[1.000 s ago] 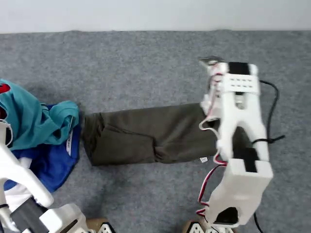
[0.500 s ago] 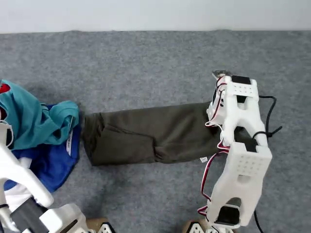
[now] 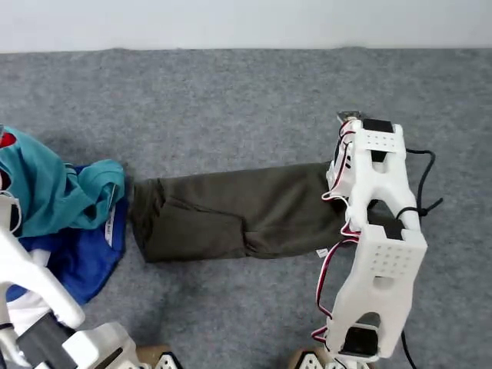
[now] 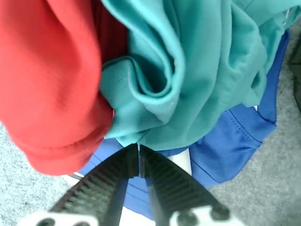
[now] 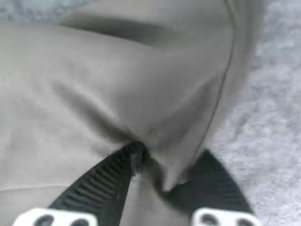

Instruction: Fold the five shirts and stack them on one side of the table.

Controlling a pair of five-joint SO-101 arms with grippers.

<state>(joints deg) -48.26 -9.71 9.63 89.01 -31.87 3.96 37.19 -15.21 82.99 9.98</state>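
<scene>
Olive-green cloth, one olive shirt (image 3: 238, 215), lies stretched across the middle of the grey table (image 3: 231, 100) in the high view, its long edges turned in but its length not yet doubled over. At the left edge a teal shirt (image 3: 46, 192), a blue shirt (image 3: 84, 261) and a red shirt (image 4: 51, 84) sit heaped and crumpled. No neat stack shows, so most of the task appears to remain.

The right gripper (image 5: 169, 155) presses onto the olive shirt's right end, its jaws partly apart with a ridge of fabric between them, not clamped. The left gripper (image 4: 139, 150) has its jaws together, tips hovering over the teal shirt's lower edge. They pinch no cloth.
</scene>
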